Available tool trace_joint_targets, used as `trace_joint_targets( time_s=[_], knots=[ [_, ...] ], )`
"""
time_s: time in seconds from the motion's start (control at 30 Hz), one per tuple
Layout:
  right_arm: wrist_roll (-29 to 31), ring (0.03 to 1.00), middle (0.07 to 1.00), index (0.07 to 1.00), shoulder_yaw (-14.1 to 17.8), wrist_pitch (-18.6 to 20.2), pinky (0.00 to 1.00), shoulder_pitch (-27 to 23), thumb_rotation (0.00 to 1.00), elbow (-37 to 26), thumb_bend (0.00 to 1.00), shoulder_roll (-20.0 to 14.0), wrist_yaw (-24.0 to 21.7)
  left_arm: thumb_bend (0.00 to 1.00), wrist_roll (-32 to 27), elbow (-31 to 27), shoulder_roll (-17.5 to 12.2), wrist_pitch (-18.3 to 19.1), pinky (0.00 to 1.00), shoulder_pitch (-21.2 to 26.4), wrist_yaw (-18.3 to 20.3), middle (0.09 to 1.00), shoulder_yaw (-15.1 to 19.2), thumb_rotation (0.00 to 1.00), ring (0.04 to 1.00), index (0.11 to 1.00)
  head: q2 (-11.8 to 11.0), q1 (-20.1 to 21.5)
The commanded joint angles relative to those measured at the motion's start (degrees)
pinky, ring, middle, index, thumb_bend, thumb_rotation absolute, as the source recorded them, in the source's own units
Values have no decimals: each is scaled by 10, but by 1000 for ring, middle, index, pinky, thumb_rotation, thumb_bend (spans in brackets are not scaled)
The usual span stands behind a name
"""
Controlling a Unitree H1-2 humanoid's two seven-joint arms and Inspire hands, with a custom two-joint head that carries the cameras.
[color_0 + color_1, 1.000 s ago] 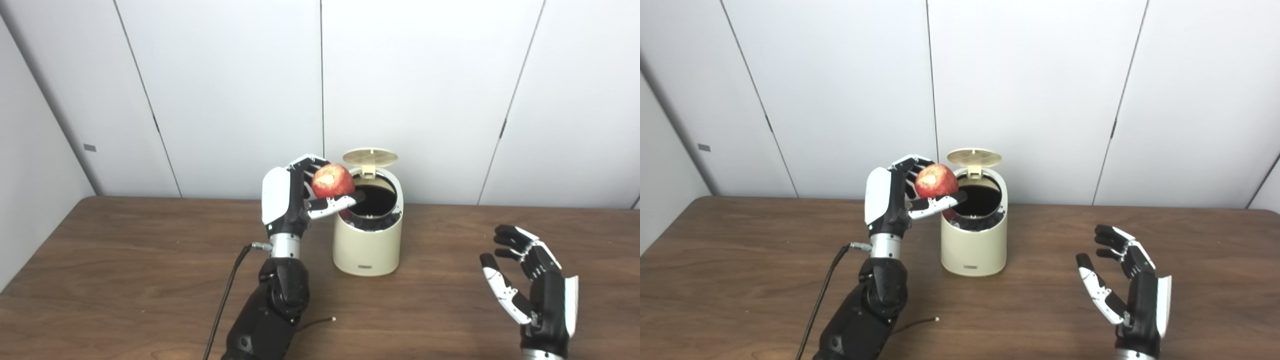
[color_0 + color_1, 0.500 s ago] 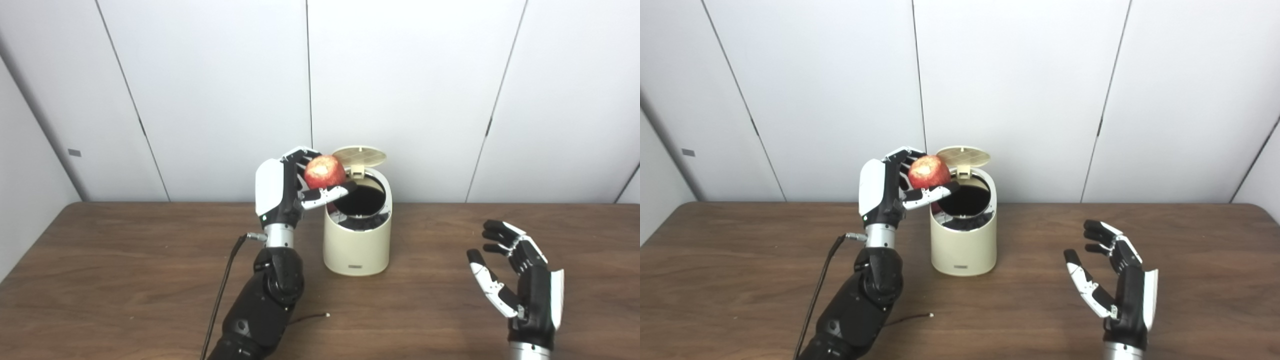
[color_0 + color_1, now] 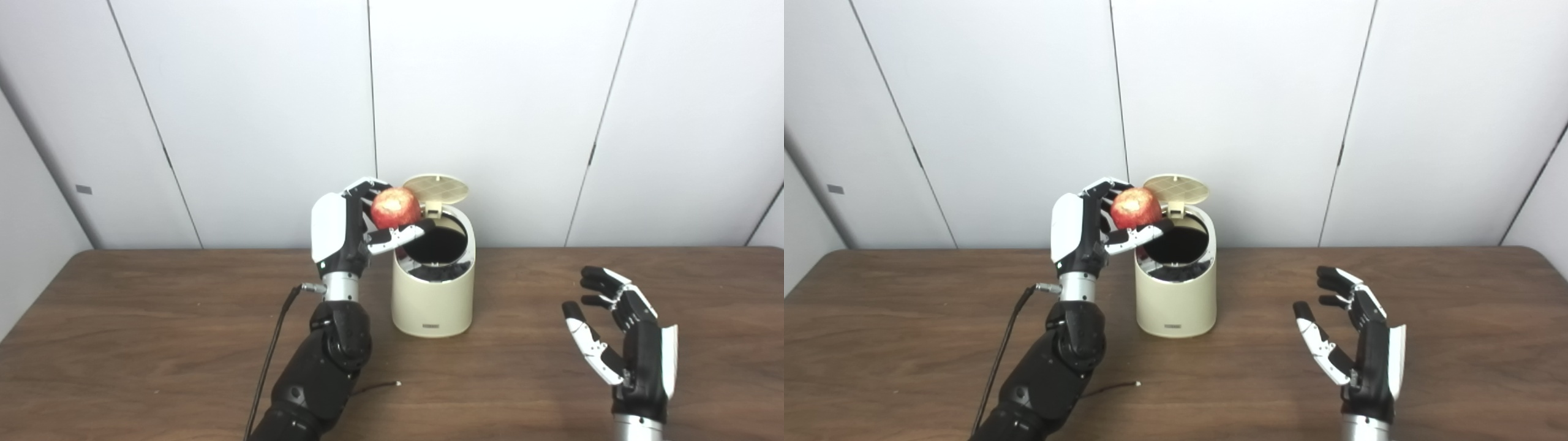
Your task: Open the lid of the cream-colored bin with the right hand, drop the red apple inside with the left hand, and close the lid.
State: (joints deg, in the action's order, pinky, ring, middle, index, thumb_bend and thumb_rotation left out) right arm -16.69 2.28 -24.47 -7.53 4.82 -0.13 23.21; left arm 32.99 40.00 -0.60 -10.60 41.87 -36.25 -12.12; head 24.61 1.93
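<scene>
The cream-colored bin (image 3: 433, 301) stands on the wooden table (image 3: 153, 324) near the back, its lid (image 3: 435, 187) flipped up and its dark inside showing. My left hand (image 3: 343, 229) is raised beside the bin's left rim and is shut on the red apple (image 3: 395, 207), which sits just above and left of the opening. My right hand (image 3: 621, 340) is open and empty, palm turned inward, low over the table to the right of the bin and well apart from it.
A black cable (image 3: 269, 361) runs down from the left wrist across the table. A thin loose wire end (image 3: 383, 386) lies on the table in front of the bin. White wall panels stand right behind the table.
The whole picture has shifted left, so the camera has moved. The left hand still holds the apple at the bin's rim; the right hand stays open in about the same place.
</scene>
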Motion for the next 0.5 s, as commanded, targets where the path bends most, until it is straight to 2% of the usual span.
trace_joint_targets(
  time_s=[0.0, 0.1, 0.33, 0.47],
  knots=[
    [-9, 688, 706, 678, -9, -19, 584, 18, 322, 47, 266, 18, 4, 499, 7, -4, 12, 3, 227, 7, 16, 471, -14, 0, 374, 518, 1, -4],
    [-8, 691, 708, 681, -8, -19, 585, 17, 334, 47, 269, 15, 2, 501, 6, -11, 9, 6, 238, 4, 15, 469, -16, 0, 380, 508, 2, -8],
    [5, 690, 709, 681, -7, -22, 594, 14, 245, 51, 267, 10, -1, 501, 6, -34, 8, 20, 237, -9, 17, 467, -15, 0, 377, 502, 2, -18],
    [11, 694, 713, 686, -9, -23, 600, 11, 266, 58, 265, 6, -1, 500, 9, -45, 11, 30, 227, -17, 16, 465, -17, 0, 371, 507, 1, -20]
  ],
)
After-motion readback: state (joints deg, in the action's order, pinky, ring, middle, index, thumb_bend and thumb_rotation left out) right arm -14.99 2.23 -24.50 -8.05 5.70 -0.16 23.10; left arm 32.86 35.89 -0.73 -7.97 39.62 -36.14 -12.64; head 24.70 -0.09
